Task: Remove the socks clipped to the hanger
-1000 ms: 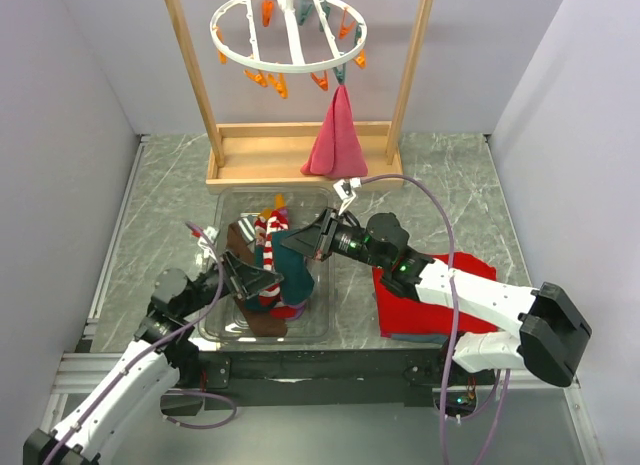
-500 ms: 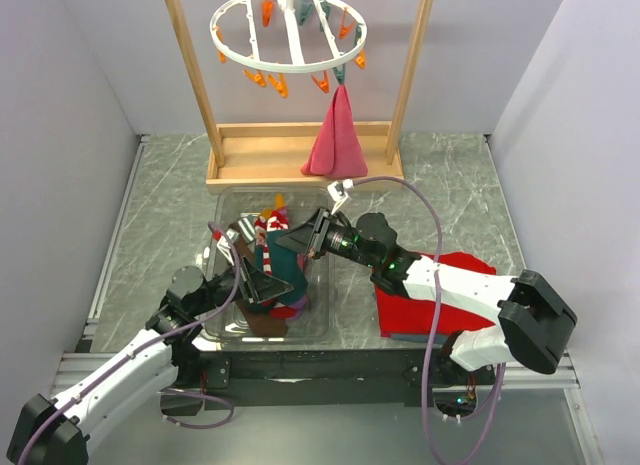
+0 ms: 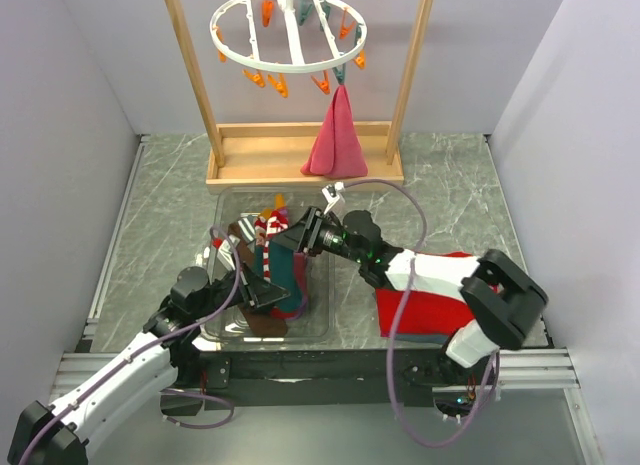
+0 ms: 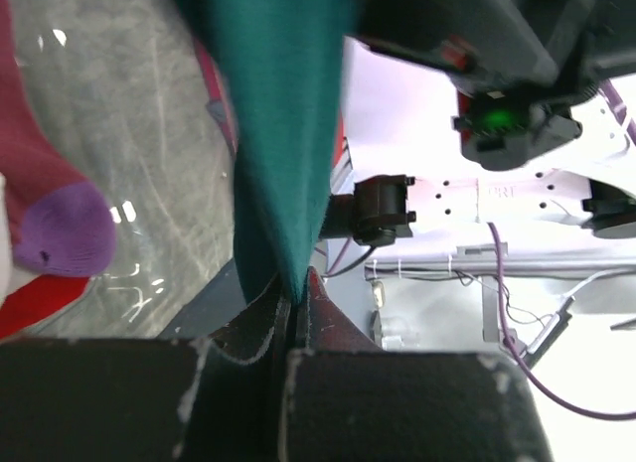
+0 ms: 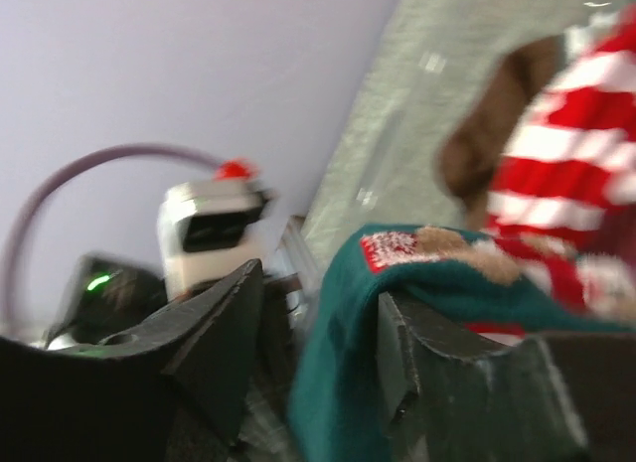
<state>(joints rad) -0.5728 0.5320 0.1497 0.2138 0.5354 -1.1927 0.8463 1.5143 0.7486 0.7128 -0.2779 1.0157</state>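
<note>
Teal sock (image 3: 287, 270) stands up out of the clear bin (image 3: 225, 200), stretched between the two grippers. Left gripper (image 4: 295, 295) comes in from the bin's near left corner and is clamped tight on the sock's lower end, the cloth pinched flat between its fingers. Right gripper (image 5: 318, 283) reaches in over the bin's right wall, its jaws standing apart, and the sock's cuff is draped across one finger (image 5: 447, 383), loose in the gap. Around it in the bin, the striped sock (image 3: 270, 228) lies just behind, touching the teal one, the brown sock (image 3: 262, 323) sits against the near wall, and a purple-toed sock (image 4: 62, 229) rests on the floor to the right. Right of the bin lies the red cloth (image 3: 400, 315) under the right arm. Behind the bin, the pink cloth (image 3: 337, 140) hangs from the ring hanger (image 3: 290, 30).
</note>
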